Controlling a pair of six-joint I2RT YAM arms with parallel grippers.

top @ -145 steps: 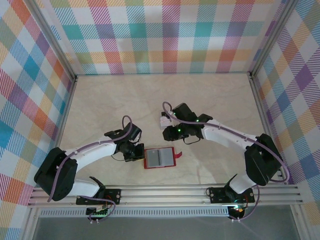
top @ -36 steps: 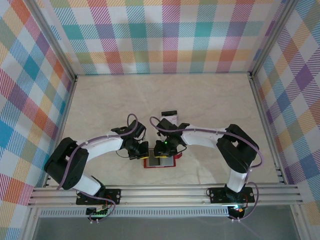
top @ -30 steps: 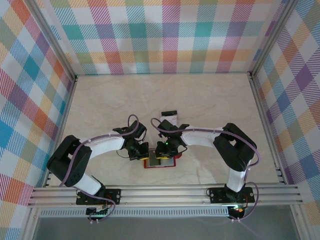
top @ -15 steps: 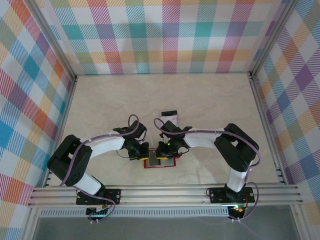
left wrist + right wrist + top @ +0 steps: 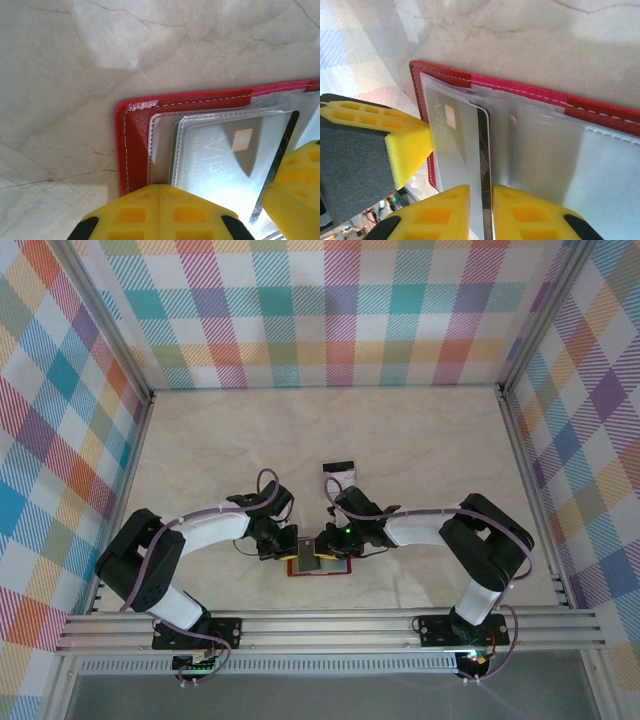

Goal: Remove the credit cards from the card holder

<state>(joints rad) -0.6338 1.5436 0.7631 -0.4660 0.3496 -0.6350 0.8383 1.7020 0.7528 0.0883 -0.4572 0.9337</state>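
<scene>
Left arm [image 5: 200,530]: elbow out to the left, forearm reaching right to the card holder's [image 5: 342,568] left edge.
Left gripper [image 5: 286,547]: fingers pressed together, tips at that left edge.
Right arm [image 5: 430,525]: folded leftward, wrist low over the holder.
Right gripper [image 5: 316,553]: fingers pinched to a slit on the credit card's [image 5: 457,145] dark edge.

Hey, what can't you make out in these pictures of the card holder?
Top view: card holder pockets, covered by the left hand and right hand.
Left wrist view: lower edge of the card, behind the left hand; its small print, lost in glare.
Right wrist view: how many cards are inside, blurred by cloudy sleeves; the holder's far end, cut by the frame.
</scene>
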